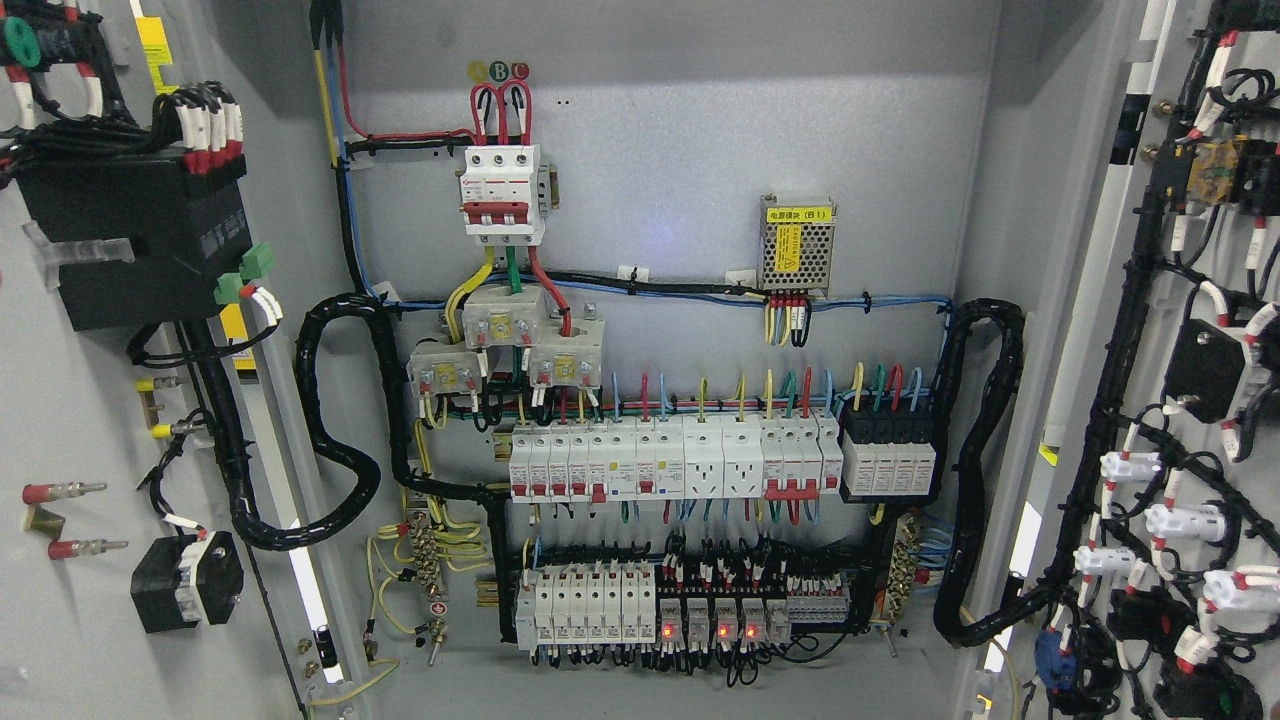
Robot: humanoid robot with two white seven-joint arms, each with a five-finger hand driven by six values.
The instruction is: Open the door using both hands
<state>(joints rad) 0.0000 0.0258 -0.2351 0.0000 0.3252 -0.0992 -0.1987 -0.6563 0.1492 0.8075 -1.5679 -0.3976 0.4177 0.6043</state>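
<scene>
Though named as the thing to open, already standing wide: two doors, one on each side of a grey cabinet. Left door at the picture's left edge, right door at the right edge, each with its long axis upright, running from top to bottom of the view, inner face turned in towards the middle and towards the camera. Neither of the hands within the head view, so whether spread, pressed together or pinching anything cannot be told. On the left door: one black box with two green plugs at its right corner, two red-tipped leads lower down, one black switch back near the bottom. On the right door: several white lamp backs tied into a black wire loom running down its length. Inside, on the back panel: one three-pole main breaker high up under three round phase labels, three grey transformers just below it, one mesh-covered power supply to the right with a yellow label. Lower, two horizontal rows of white breakers, the upper row ending at the right in one black four-pole block, the lower row beside small relays showing three red lights. Two thick black looms looping from the panel out to the doors, one per side
</scene>
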